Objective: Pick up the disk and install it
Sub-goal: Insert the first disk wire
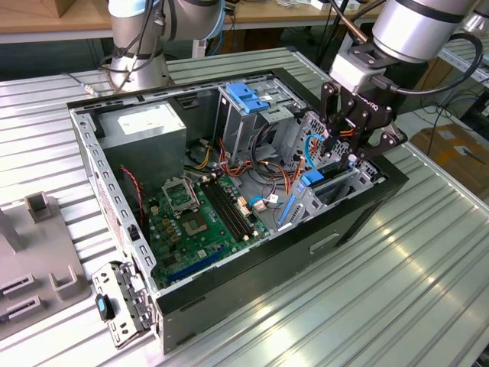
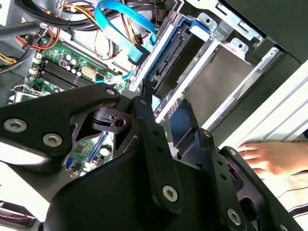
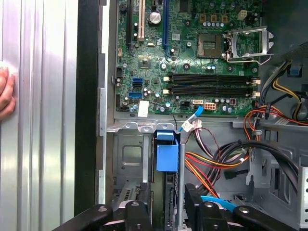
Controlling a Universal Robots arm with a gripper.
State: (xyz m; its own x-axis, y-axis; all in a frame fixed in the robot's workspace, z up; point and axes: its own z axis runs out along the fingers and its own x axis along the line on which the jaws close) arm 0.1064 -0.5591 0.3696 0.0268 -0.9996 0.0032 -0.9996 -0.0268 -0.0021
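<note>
Gripper point(image 1: 341, 157) point(image 3: 166, 211) is lowered into the near corner of the open computer case point(image 1: 359, 222), on the exterior view's right. The jaws stand on either side of the disk's upper edge. I cannot tell whether they clamp it or stand free.

The disk point(image 3: 167, 156) point(image 2: 166, 50) stands on edge in a grey metal bay point(image 3: 126, 159) at that corner. A bright blue plastic carrier runs along its edge, with a small blue tab at the end towards the board. The edge of the body shows dark in both wrist views. No label is visible.

Just beside the bay are a light blue flat cable point(image 2: 122, 29) and bundled orange, yellow and black wires point(image 3: 211, 161). Further in is the green motherboard point(image 1: 191, 222), with black memory slots and an open processor socket.

The grey drive cage with its blue latch point(image 1: 248, 95) stands further back. The case lies on a ribbed metal counter point(image 1: 382, 306).

A person's hand point(image 2: 269, 156) rests on the counter next to the case.
</note>
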